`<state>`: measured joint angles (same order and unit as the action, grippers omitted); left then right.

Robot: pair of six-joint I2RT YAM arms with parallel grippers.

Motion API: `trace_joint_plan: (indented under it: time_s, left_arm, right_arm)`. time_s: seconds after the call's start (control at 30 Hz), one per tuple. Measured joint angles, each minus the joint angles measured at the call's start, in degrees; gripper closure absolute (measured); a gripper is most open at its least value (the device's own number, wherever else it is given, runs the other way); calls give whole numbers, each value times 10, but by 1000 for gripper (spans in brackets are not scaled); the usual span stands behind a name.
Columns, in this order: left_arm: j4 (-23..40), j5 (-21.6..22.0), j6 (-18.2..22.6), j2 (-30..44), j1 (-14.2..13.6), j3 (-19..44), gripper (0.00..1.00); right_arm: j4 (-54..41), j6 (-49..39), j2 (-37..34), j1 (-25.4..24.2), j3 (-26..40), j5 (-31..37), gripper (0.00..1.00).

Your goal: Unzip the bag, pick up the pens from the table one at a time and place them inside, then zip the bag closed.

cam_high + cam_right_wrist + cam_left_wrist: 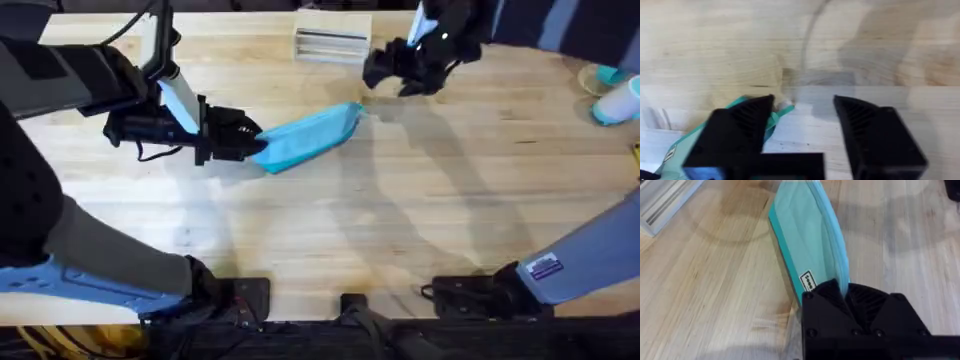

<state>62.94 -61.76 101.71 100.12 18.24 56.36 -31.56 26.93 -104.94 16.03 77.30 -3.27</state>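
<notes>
Pale butcher-block desk (400,200), turquoise pencil pouch (310,135) lying mid-desk; left jaws (250,143) clamped on its near end, right jaws (385,72) spread empty above far end; risks dragging pouch if pull misses zipper

The left pincer (250,140) reaches low from the bench's left side, its jaws clamped together. The right pincer (385,70) hangs raised near the far edge, jaws spread wide.

The bag (308,138) lies on the worktop (420,220) at frame centre, left tool (250,140) at its left end, right tool (400,72) upper right.
</notes>
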Motion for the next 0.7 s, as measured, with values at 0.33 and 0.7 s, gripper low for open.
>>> trace_joint_plan:
  time_s: [0.33,0.7]
  left_arm:
    - [0,0,0,0,0,0,959]
    - [0,0,0,0,0,0,959]
  right_arm:
    - [-39,-17,105,-1,7,7,5]
    - [-105,-58,253,-1,7,8,4]
